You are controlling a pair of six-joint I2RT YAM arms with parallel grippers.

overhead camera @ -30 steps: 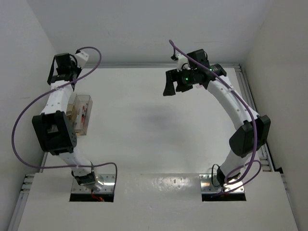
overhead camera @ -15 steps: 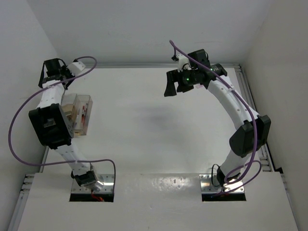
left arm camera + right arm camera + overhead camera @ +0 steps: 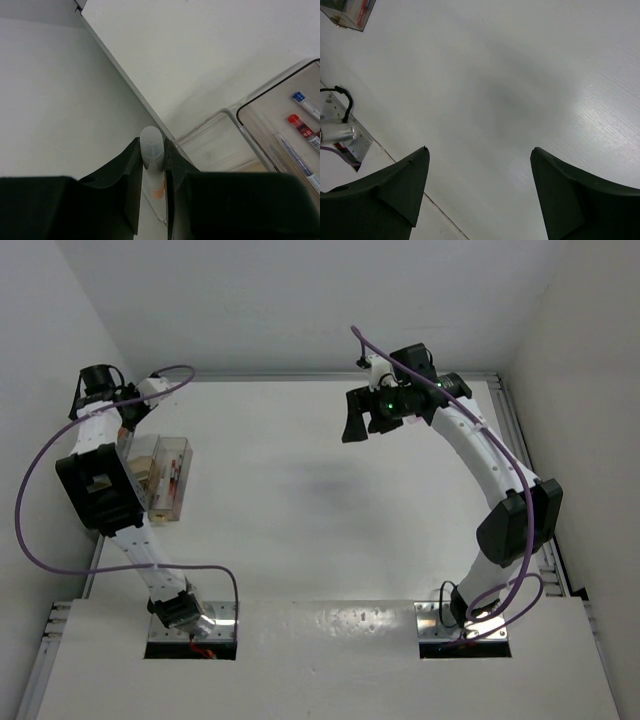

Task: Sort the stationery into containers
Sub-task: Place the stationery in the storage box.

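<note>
At table's [image 3: 300,490] left edge, left claw [image 3: 151,156] pinches marker [image 3: 151,141].

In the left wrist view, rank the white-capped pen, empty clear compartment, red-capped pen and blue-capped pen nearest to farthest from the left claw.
1. White-capped pen: gripped in the left claw.
2. Empty clear compartment: just to its right.
3. Red-capped pen: in the tinted bin, far right.
4. Blue-capped pen: same bin, beyond the red one.

White worktop [image 3: 330,510] with clear bins [image 3: 168,478]
The joined bins sit side by side on it, close to its left edge, with a brown tint inside.
</note>
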